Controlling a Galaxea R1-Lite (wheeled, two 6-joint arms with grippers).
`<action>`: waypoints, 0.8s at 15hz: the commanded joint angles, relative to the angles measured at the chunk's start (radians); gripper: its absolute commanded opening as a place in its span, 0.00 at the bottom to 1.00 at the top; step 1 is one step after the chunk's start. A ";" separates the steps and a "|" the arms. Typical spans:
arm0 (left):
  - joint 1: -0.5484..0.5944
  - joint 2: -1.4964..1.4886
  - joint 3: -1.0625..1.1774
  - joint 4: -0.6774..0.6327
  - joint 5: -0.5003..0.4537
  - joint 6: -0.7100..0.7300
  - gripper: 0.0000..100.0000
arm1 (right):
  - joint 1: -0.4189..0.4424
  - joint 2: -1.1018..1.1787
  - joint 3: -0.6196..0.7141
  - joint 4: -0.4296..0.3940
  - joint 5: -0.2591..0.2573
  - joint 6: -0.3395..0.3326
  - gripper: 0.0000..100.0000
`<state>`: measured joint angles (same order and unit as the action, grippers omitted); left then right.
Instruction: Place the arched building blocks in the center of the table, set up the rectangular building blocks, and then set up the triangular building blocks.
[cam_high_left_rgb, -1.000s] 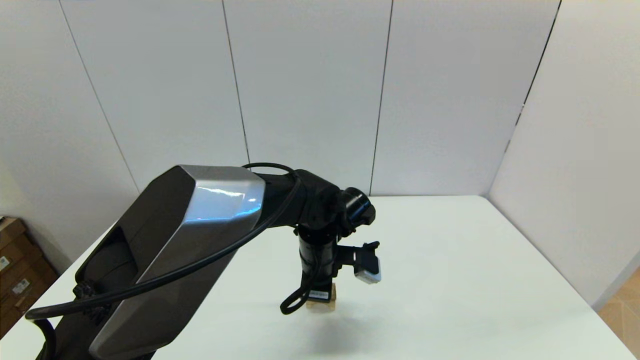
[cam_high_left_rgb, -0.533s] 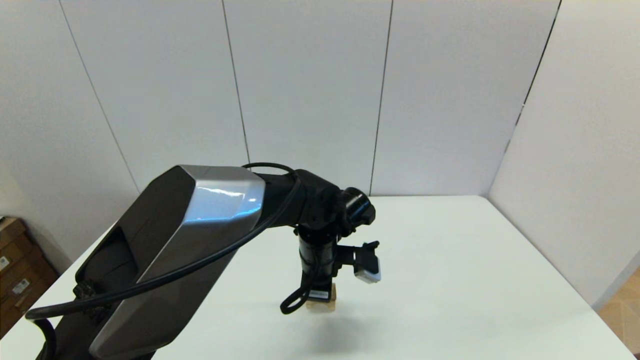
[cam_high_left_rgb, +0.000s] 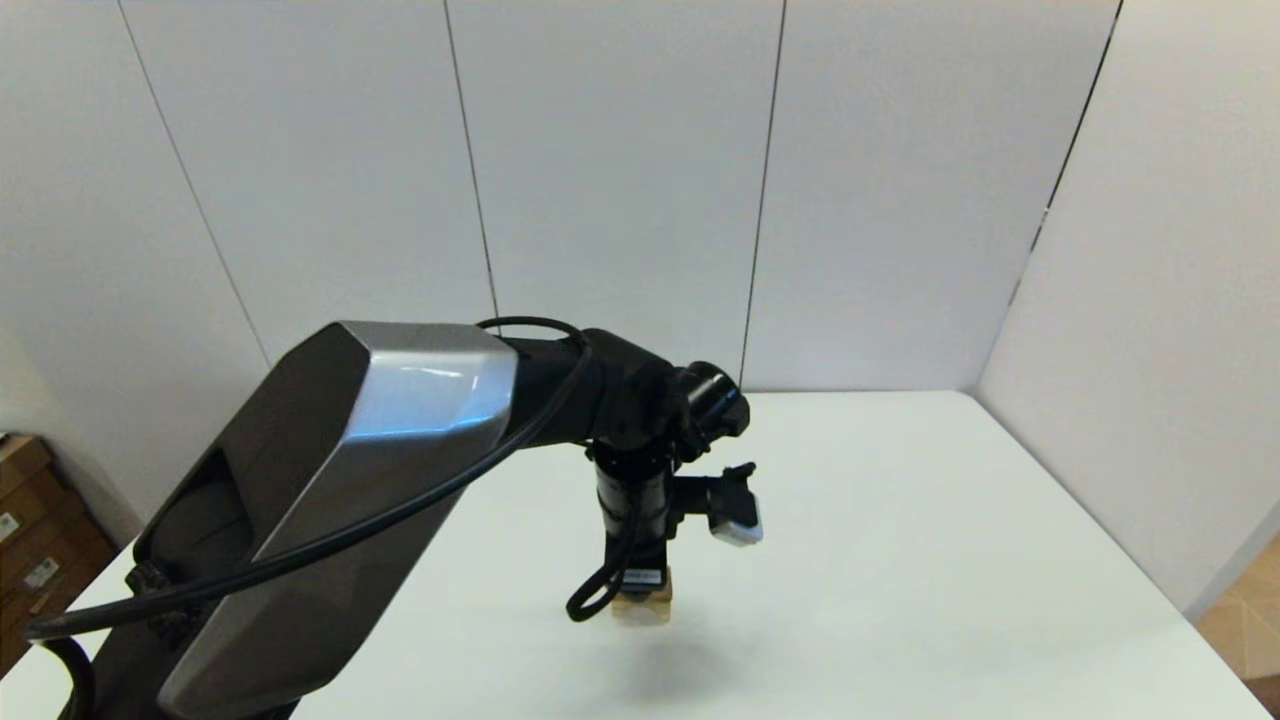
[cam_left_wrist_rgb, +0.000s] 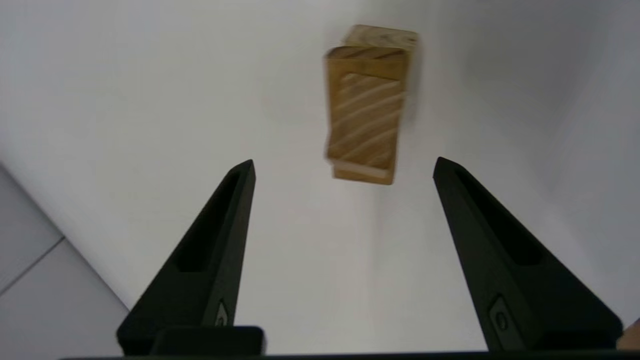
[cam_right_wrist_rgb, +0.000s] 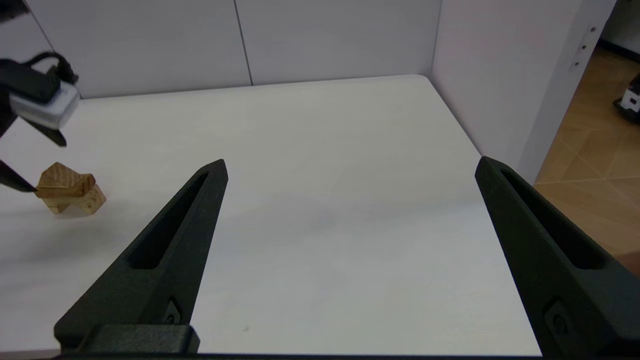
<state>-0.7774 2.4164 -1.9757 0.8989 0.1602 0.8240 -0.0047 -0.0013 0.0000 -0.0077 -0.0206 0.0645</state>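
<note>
**Left arm drawing up from the finished stack.** The left gripper (cam_left_wrist_rgb: 344, 161) hangs directly over the blocks with its jaws spread wide and nothing between them. In the head view the arm comes in from 8 o'clock, and the stack shows just at 6 o'clock of the wrist, near the middle of the desk (cam_high_left_rgb: 900, 500).

From above, the pile reads as three layers:
- The pale arched building block (cam_left_wrist_rgb: 382, 35) is at the base.
- The darker rectangular building block (cam_left_wrist_rgb: 366, 53) appears to lie across it.
- The triangular building block (cam_left_wrist_rgb: 369, 117) is uppermost, ridge up.

The layers lie close together, so where each one ends is hard to tell.

**Change.** Against half a second ago, the left arm's elbow shell and wrist sit slightly higher, while the blocks keep the same spot on the desk. The jaws are clear of the wood, so the wedge stands released.

**Meaning.** By appearance, all three placements are done. What remains is a clean, straight withdrawal, since a sideways brush could topple the wedge.

The right gripper (cam_right_wrist_rgb: 351, 161) is parked toward 4 o'clock, off the head view, with its jaws wide and empty.
</note>
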 joint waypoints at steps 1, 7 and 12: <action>0.073 -0.145 0.000 -0.009 0.048 -0.085 1.00 | 0.000 0.001 0.002 0.000 -0.001 0.000 1.00; 0.313 -0.583 0.044 0.075 0.061 -0.324 1.00 | 0.000 0.001 0.000 -0.002 -0.001 0.000 1.00; 0.550 -1.031 0.222 0.066 0.061 -0.416 1.00 | 0.000 0.001 0.002 0.000 -0.001 0.000 1.00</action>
<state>-0.3934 1.7038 -1.8819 0.9626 0.2187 0.4472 -0.0047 -0.0013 0.0000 -0.0077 -0.0211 0.0645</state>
